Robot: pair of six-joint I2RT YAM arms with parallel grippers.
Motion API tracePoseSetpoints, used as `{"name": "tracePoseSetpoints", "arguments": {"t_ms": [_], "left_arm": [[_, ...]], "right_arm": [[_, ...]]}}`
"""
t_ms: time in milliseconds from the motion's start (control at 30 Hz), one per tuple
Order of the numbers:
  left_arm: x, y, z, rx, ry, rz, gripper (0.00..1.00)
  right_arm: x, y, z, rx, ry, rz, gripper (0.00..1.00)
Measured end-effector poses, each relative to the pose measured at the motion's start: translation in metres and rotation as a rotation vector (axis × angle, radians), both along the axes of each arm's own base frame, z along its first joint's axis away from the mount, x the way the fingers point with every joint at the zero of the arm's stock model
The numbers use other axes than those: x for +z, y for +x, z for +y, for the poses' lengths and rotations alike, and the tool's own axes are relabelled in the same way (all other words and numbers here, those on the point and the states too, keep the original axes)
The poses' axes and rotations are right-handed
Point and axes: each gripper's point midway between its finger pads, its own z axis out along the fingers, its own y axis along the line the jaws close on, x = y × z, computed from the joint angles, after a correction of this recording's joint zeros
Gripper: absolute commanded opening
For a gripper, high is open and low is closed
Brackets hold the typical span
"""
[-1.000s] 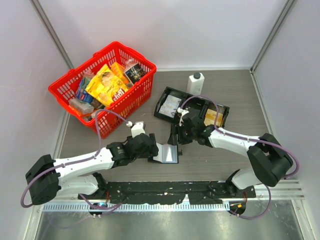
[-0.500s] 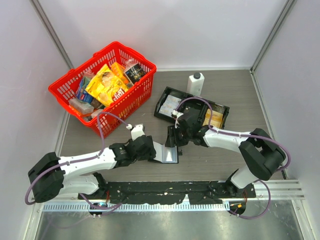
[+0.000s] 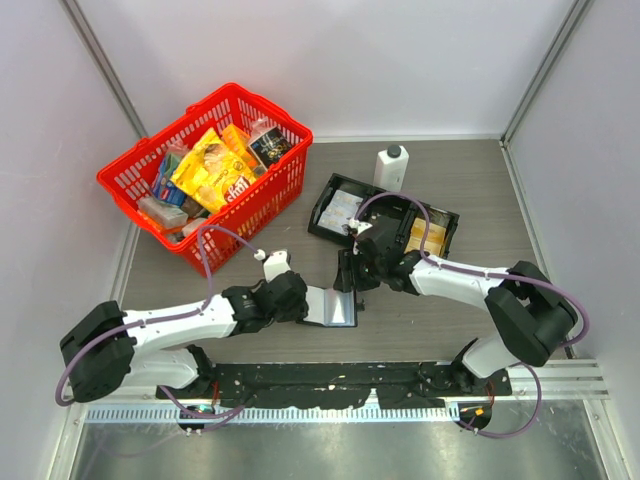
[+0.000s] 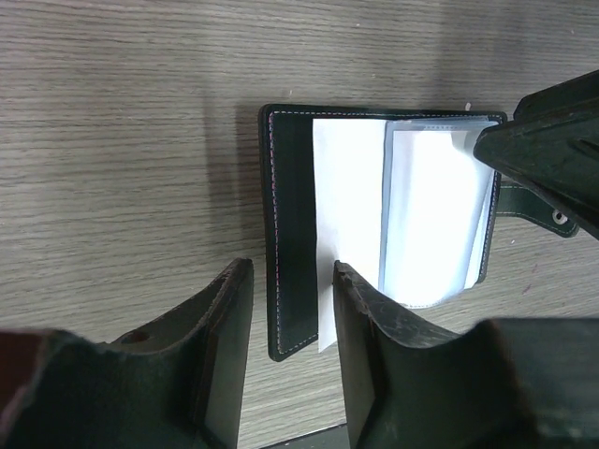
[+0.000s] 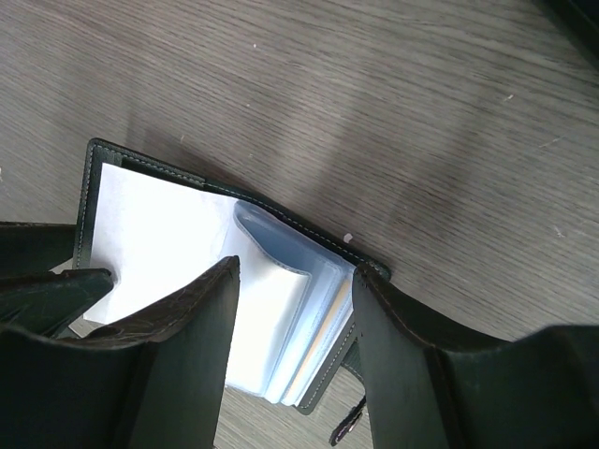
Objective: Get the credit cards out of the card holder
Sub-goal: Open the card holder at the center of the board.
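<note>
Compared with 1 second earlier, the left claw [image 4: 288, 269] had narrowed to a part-open gap astride the black cover of the card holder [image 3: 334, 306], which stayed lying open mid-frame on the worktop [image 3: 450, 325]. The right claw [image 5: 295, 271], half-wide, straddled its clear sleeves [image 5: 281, 313].

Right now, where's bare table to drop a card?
Free: table right of the tray up to the side wall; a narrower strip between card holder and base rail. Crowded: around the card holder, and the gap between basket and tray.
</note>
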Motion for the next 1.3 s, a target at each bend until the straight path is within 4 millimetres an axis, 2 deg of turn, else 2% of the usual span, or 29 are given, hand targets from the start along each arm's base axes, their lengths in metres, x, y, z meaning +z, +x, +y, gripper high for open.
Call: {"name": "tracePoseSetpoints", "arguments": {"t_ms": [300, 533, 833, 1100, 1300], "left_arm": [[-0.001, 0.0, -0.002, 0.005, -0.01, 0.007, 0.28], [-0.005, -0.002, -0.004, 0.004, -0.009, 0.022, 0.22], [-0.006, -0.001, -0.005, 0.009, -0.017, 0.025, 0.09], [-0.008, -0.002, -0.006, 0.022, -0.031, 0.03, 0.0], [-0.008, -0.002, -0.006, 0.024, -0.033, 0.03, 0.0]], "right_arm": [[-0.003, -0.003, 0.002, 0.011, 0.001, 0.014, 0.55], [-0.007, -0.005, 0.004, 0.021, 0.002, 0.025, 0.55], [-0.006, -0.007, 0.007, 0.028, 0.008, 0.029, 0.55], [-0.006, -0.003, -0.002, -0.013, -0.033, 0.005, 0.57], [-0.007, -0.003, -0.005, -0.02, -0.047, 0.007, 0.57]]}}
